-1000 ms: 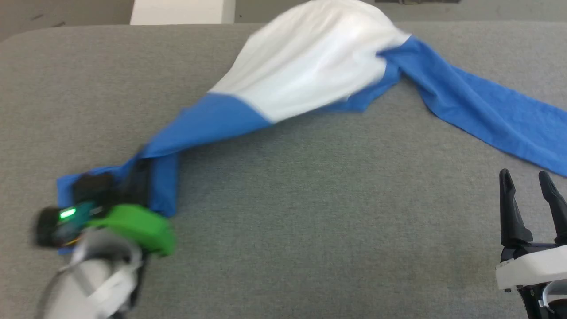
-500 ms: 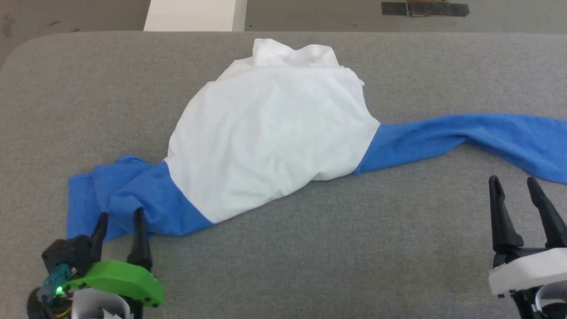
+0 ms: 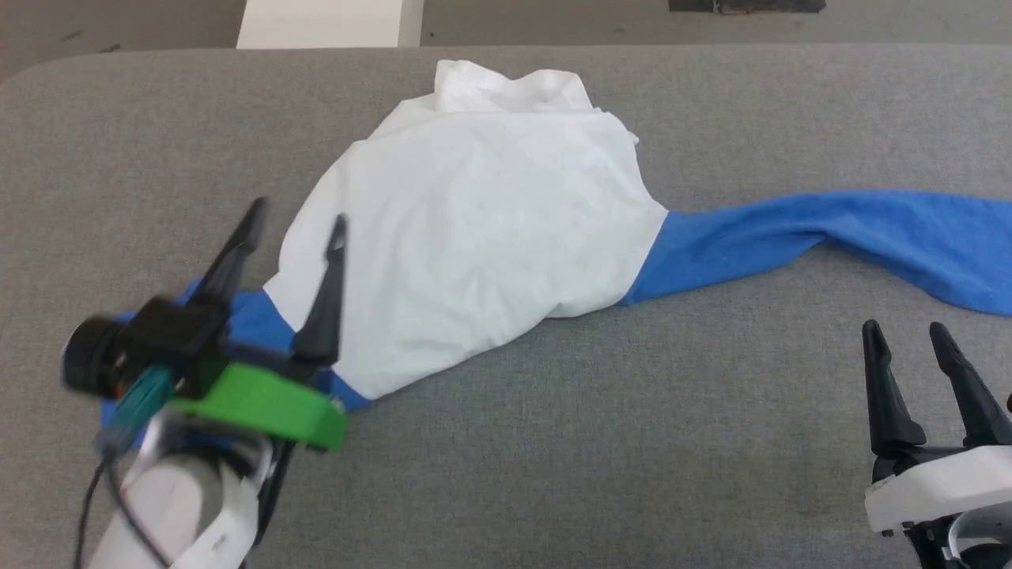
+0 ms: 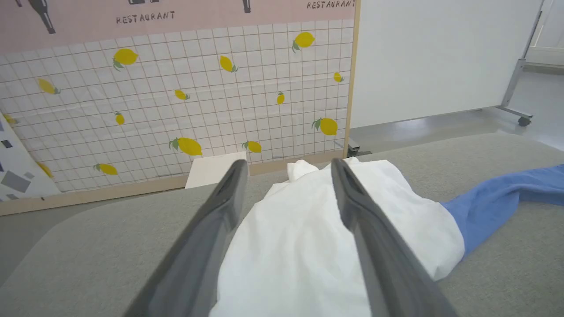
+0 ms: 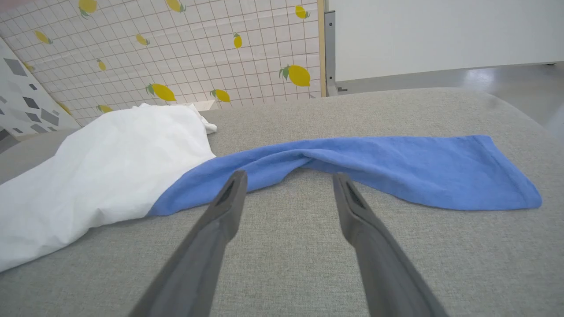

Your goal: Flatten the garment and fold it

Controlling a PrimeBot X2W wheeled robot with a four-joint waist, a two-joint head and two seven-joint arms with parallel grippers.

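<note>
The garment (image 3: 474, 229) is spread across the middle of the grey surface (image 3: 601, 442). Its white body (image 3: 490, 197) is humped and creased, and the far edge is crumpled.

A second ago, the left sleeve (image 3: 245, 324) was pinched shut in the left gripper (image 3: 298, 215) and the body was billowing in the air. That hold has since been released and the cloth has settled. The left gripper has been raised with its 2 fingers wide apart and nothing between them. It is now poised over the seam where the left sleeve meets the body. Much of that sleeve is hidden beneath the gripper, and what is seen of it looks bunched.

The right sleeve (image 3: 854, 225) is laid out long toward the right, with 1 twist near its middle. The right gripper (image 3: 903, 327) has been kept near the front edge, fingers apart and empty, just short of that sleeve and not touching it.

The fling is judged to have opened the garment only partly, so flattening is not finished and folding has not been started. A fresh grasp is probably needed next, perhaps at the hem or shoulder, so that the body can be drawn flat and the left sleeve pulled out. Thin fabric like this is likely to drag and re-wrinkle if only 1 corner is pulled.
</note>
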